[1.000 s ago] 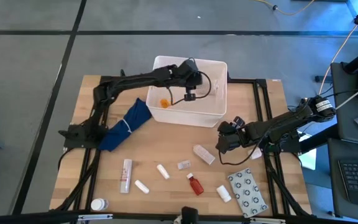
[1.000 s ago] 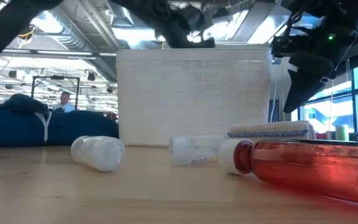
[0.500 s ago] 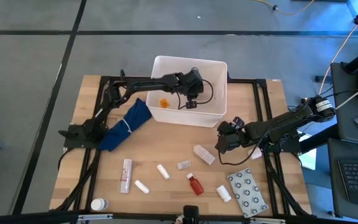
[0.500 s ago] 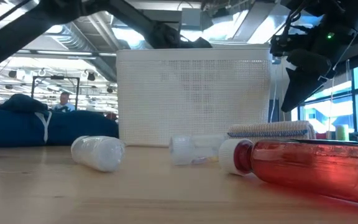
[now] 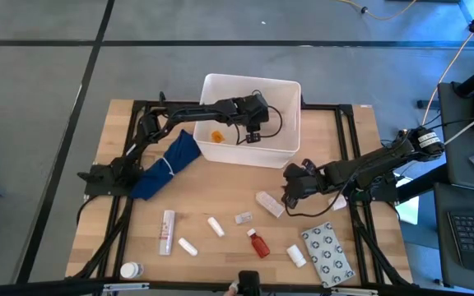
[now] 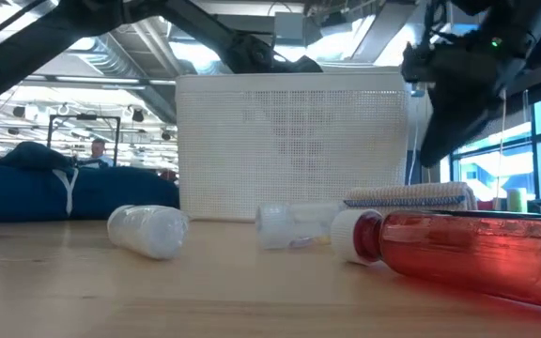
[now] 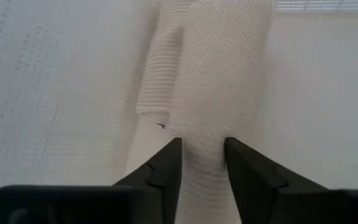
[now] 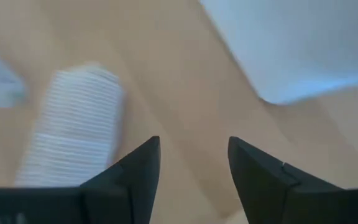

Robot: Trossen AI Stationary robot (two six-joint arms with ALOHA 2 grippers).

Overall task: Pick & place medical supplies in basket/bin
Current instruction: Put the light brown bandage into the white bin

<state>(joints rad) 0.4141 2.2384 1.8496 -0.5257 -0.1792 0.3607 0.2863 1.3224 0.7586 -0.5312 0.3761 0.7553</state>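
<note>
Fingers of the left gripper (image 7: 202,163) release a soft, light wrapped roll (image 7: 210,74) inside the basket (image 5: 286,90); right gripper (image 8: 191,165), fingers spread, nears another roll (image 8: 70,134), best pinched mid-body.

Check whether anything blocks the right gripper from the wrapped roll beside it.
Nothing visible does. The right gripper, fingers open, hangs close to the wrapped roll, with only bare table between them. The basket sits off to one side, and the small packet lies beyond the roll.
</note>
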